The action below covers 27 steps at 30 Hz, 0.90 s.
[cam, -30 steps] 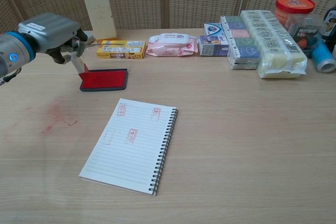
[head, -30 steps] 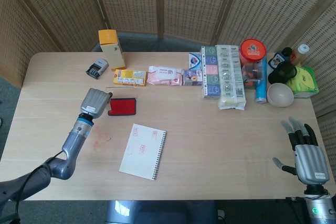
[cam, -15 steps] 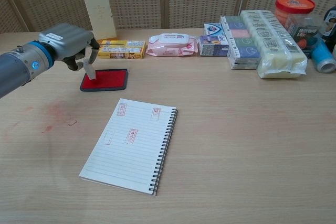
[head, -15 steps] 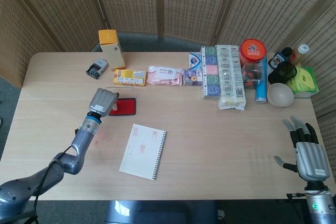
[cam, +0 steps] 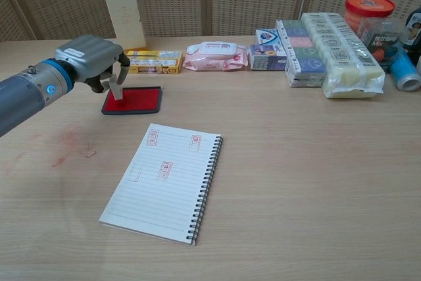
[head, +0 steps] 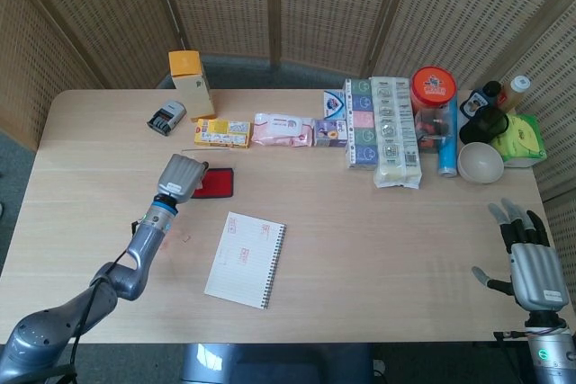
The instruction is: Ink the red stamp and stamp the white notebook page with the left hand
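Note:
My left hand (cam: 92, 59) pinches the small red stamp (cam: 117, 86) and holds it upright, its lower end on the left part of the red ink pad (cam: 137, 101). In the head view the left hand (head: 183, 176) covers the stamp and the left end of the ink pad (head: 216, 183). The white spiral notebook (cam: 164, 182) lies open in front of the pad, its lined page bearing several faint red prints. The notebook (head: 245, 259) is apart from the hand. My right hand (head: 528, 255) rests at the table's front right corner, fingers spread, holding nothing.
Along the back stand an orange-topped carton (head: 191, 81), a grey date stamper (head: 166, 118), a yellow box (cam: 152, 62), a pink wipes pack (cam: 216, 56), stacked packets (cam: 341, 54), a red-lidded jar (head: 433, 87) and a white bowl (head: 480, 162). Red smudges (cam: 66, 143) mark the table on the left.
My left hand has shifted to the right over the ink pad's left part, and the stamp now stands more upright on the pad. The right hand has barely moved.

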Motion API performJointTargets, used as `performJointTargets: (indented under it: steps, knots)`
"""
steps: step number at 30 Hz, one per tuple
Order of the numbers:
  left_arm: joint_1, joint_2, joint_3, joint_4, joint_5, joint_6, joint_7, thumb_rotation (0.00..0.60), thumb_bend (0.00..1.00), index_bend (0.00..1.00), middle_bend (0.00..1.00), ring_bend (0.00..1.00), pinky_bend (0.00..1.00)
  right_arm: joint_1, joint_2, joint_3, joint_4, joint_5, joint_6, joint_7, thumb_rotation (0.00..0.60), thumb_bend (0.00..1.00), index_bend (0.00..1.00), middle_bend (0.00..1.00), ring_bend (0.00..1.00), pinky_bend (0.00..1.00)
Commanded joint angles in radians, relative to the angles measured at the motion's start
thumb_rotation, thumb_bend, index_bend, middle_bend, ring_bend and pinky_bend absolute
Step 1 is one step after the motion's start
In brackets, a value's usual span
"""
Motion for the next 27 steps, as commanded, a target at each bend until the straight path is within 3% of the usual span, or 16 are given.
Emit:
performJointTargets:
  steps: [1, 14, 19, 25, 27]
  knots:
    - [0.005, 0.027, -0.004, -0.044, 0.008, 0.034, 0.002, 0.600, 0.39, 0.65, 1.00, 1.00, 1.00, 0.000, 0.001, -0.001, 0.000, -0.001, 0.000, 0.002, 0.600, 0.08, 0.00, 0.00, 0.02, 0.00]
    - [0.066, 0.260, 0.007, -0.457, 0.043, 0.162, 0.118, 0.600, 0.39, 0.65, 1.00, 1.00, 1.00, -0.001, 0.003, -0.010, -0.007, -0.017, 0.003, 0.003, 0.600, 0.08, 0.00, 0.00, 0.02, 0.00]
    - [0.094, 0.307, 0.051, -0.598, 0.075, 0.184, 0.150, 0.600, 0.40, 0.65, 1.00, 1.00, 1.00, -0.001, 0.006, -0.011, -0.008, -0.017, 0.002, 0.006, 0.600, 0.08, 0.00, 0.00, 0.02, 0.00]
    - [0.115, 0.317, 0.102, -0.679, 0.101, 0.183, 0.190, 0.600, 0.39, 0.65, 1.00, 1.00, 1.00, -0.002, 0.008, -0.012, -0.010, -0.020, 0.004, 0.008, 0.600, 0.08, 0.00, 0.00, 0.02, 0.00]
    - [0.126, 0.316, 0.146, -0.720, 0.133, 0.180, 0.216, 0.600, 0.39, 0.65, 1.00, 1.00, 1.00, -0.003, 0.011, -0.010, -0.011, -0.019, 0.007, 0.012, 0.600, 0.08, 0.00, 0.00, 0.02, 0.00]
